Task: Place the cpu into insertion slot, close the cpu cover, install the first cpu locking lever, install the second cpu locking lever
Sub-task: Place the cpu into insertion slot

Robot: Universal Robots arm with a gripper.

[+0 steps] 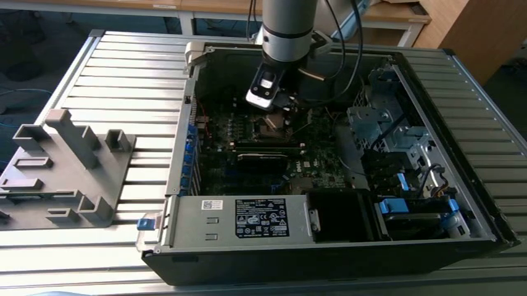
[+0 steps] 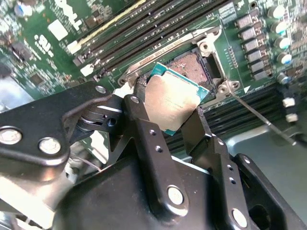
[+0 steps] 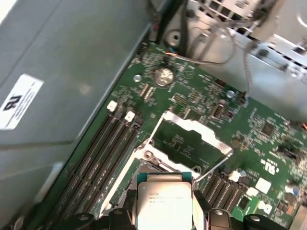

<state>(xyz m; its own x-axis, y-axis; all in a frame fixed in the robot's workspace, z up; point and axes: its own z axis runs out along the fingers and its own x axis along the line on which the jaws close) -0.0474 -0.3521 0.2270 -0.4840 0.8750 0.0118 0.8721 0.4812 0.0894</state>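
My gripper (image 2: 170, 114) is shut on the cpu (image 2: 171, 99), a square chip with a silvery top pinched by two opposite edges between the black fingers (image 2: 139, 108). The chip hangs tilted just above the insertion slot (image 2: 193, 66), whose pin field lies bare and partly hidden behind the chip. In the first wrist view the cpu (image 3: 163, 201) sits over the slot, and the cpu cover (image 3: 201, 132) stands swung open beyond it. Two thin locking levers (image 3: 154, 132) stick up on either side of the cover. In the exterior view the gripper (image 1: 276, 106) hovers inside the case over the motherboard.
Long black memory slots (image 2: 158, 33) run beside the socket. The open computer case (image 1: 461, 185) walls in the arm, with a power supply (image 1: 255, 219) at the front and drive bays (image 1: 395, 135) on the exterior view's right. A grey fixture (image 1: 66, 166) stands outside on the slatted table.
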